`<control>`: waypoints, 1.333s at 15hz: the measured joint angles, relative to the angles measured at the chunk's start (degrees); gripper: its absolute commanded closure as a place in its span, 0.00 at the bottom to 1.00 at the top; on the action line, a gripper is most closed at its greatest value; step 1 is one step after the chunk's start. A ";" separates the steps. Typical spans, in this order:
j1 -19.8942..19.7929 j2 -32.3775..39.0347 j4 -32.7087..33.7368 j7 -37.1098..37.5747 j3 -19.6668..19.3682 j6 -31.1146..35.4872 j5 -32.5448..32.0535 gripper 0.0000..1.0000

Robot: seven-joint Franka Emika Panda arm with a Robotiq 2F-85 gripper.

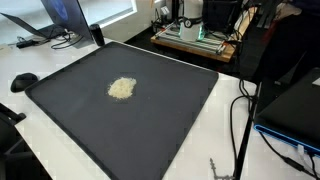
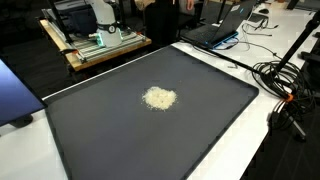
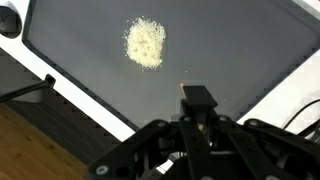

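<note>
Gripper [image 3: 196, 96], clenched on a dark block, was poised above mat [image 3: 240, 50]; crumb pile [image 3: 145, 43] was noted ahead-left of it, untouched; approach stage was judged, contact requiring forward-left travel and descent.

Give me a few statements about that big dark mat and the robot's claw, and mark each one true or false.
1. One small pile of pale grains lies on the dark mat. True.
2. The gripper has its jaws spread wide. False: they are shut on a dark block.
3. The gripper is pressing into the pile. False: in the wrist view the pile lies apart from it, with bare mat between them.
4. A laptop sits on the white table beyond the mat's edge. True.
</note>
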 measured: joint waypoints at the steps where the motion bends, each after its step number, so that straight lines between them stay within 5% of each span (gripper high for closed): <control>1: 0.08 1.27 0.30 0.22 0.31 0.01 0.00 0.97; 9: 0.19 23.99 11.46 9.26 1.93 -0.04 -5.23 0.97; 20: 0.05 47.95 33.75 9.62 -5.06 -6.22 -6.07 0.97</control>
